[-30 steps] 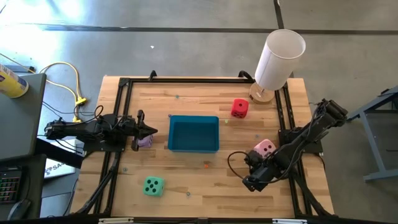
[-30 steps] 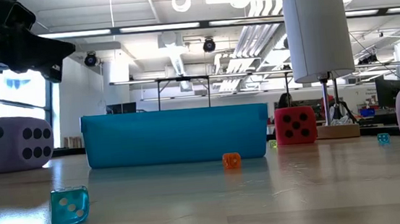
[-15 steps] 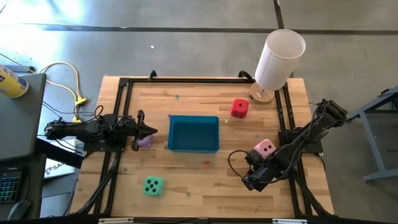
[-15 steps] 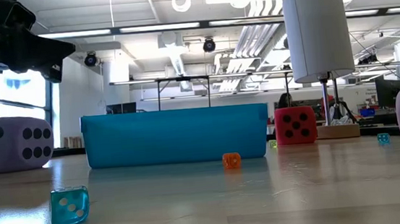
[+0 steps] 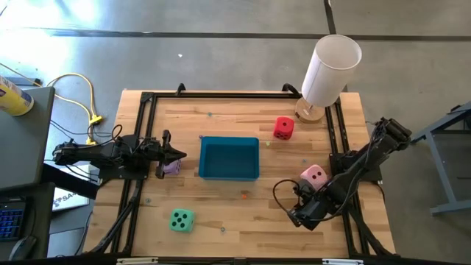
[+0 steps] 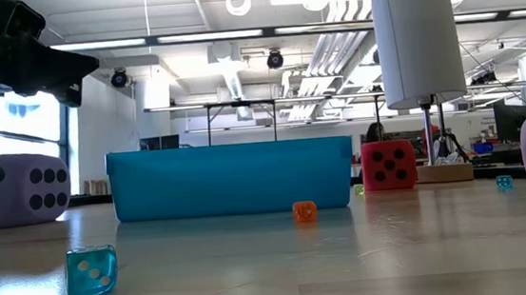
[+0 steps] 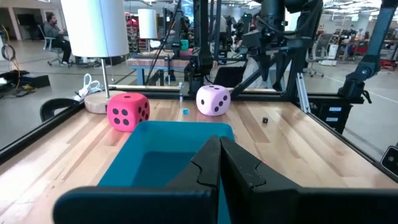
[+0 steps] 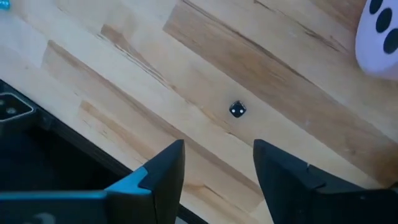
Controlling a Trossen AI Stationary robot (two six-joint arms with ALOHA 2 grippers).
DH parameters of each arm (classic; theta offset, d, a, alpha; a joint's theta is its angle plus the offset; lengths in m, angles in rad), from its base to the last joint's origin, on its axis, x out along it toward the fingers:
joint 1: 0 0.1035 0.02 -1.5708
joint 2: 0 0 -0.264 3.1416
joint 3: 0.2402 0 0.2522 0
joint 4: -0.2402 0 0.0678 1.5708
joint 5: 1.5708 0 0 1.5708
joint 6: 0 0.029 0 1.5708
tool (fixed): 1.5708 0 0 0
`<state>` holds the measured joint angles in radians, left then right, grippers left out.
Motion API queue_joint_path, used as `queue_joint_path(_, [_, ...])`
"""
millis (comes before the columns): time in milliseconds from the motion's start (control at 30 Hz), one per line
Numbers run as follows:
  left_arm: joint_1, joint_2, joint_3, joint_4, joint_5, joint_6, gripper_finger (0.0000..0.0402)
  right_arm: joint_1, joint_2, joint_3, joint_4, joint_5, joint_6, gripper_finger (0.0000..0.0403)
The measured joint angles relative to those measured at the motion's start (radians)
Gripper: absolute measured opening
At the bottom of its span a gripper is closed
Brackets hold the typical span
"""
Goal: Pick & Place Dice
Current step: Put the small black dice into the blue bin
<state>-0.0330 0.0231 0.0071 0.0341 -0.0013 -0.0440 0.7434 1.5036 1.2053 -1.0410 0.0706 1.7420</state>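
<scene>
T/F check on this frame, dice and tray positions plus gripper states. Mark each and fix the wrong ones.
1. The teal tray holds no die. True.
2. The red die sits inside the tray. False: it rests on the table beside the tray, near the white cylinder.
3. The right gripper is open above a tiny black die. True.
4. The right gripper grips the pink die. False: it holds nothing.
5. The left gripper is open. False: shut.

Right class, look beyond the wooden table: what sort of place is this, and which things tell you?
Probably a robotics lab or workshop: exposed ceiling pipes and ducts, more equipment frames and stands behind, and a person seated at a far workstation.
</scene>
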Motion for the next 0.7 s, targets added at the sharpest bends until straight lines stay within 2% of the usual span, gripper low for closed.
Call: queue_joint_path(700, [0.000, 0.000, 0.000, 0.000, 0.000, -0.001, 0.0001, -0.006, 0.148, -0.008, 0.017, -0.118, 0.048, 0.0176])
